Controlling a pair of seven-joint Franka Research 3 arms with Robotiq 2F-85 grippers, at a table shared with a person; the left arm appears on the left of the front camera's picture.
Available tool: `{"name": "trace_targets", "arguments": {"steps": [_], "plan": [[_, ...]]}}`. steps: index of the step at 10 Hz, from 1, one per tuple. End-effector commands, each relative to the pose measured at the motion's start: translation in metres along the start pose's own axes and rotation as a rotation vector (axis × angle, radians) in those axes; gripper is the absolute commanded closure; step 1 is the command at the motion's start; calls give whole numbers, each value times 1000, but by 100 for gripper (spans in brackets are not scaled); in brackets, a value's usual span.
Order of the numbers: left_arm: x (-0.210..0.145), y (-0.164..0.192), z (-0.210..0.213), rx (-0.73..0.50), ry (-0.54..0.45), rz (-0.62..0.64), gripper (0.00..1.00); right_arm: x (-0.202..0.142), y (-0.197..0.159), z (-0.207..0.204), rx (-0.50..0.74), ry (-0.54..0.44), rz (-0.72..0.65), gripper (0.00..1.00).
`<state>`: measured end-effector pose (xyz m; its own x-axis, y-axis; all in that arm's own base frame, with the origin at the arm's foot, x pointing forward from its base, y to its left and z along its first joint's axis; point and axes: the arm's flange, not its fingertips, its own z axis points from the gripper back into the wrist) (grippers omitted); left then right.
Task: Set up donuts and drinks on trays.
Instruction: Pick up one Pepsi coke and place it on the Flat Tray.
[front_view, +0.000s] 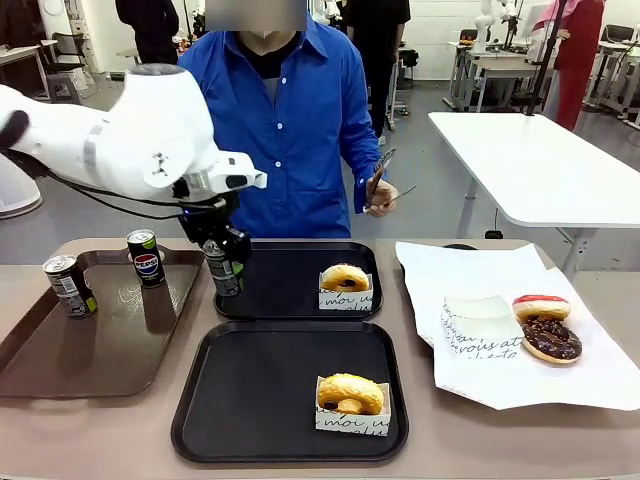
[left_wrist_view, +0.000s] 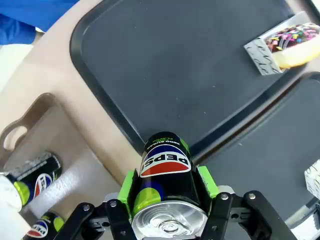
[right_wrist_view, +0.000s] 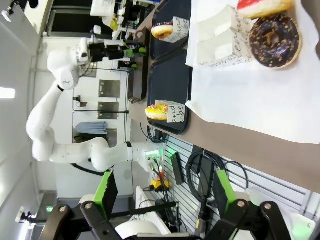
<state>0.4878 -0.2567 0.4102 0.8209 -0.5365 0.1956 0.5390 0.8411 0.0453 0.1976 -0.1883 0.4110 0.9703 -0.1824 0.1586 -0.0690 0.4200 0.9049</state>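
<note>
My left gripper (front_view: 224, 268) is shut on a dark drink can (front_view: 223, 270), held upright over the left rim of the far black tray (front_view: 285, 292). In the left wrist view the green pads (left_wrist_view: 129, 189) clamp the can (left_wrist_view: 165, 172) just above that tray's edge (left_wrist_view: 175, 65). A sprinkled chocolate donut in a paper sleeve (front_view: 345, 282) sits on the far tray. A sleeved yellow donut (front_view: 350, 398) lies on the near tray (front_view: 255, 390). Two more cans (front_view: 68, 285) (front_view: 146, 257) stand on the brown tray (front_view: 90, 350). My right gripper (right_wrist_view: 165, 200) hangs open off the table's side, holding nothing.
White paper (front_view: 600, 370) at the right carries a pink-iced donut (front_view: 540, 306), a chocolate donut (front_view: 551, 340) and an empty sleeve (front_view: 478, 328). A person in a blue shirt (front_view: 290, 120) stands at the far side with tongs (front_view: 380, 180) in one hand.
</note>
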Motion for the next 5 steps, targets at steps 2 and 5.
{"name": "trace_targets", "arguments": {"steps": [2,5], "plan": [[20,-10,-14,51,28,4,41,2,2,-1,27,-17,16,0],[23,-14,-25,65,9,-4,41,2,2,-1,27,-17,16,0]]}}
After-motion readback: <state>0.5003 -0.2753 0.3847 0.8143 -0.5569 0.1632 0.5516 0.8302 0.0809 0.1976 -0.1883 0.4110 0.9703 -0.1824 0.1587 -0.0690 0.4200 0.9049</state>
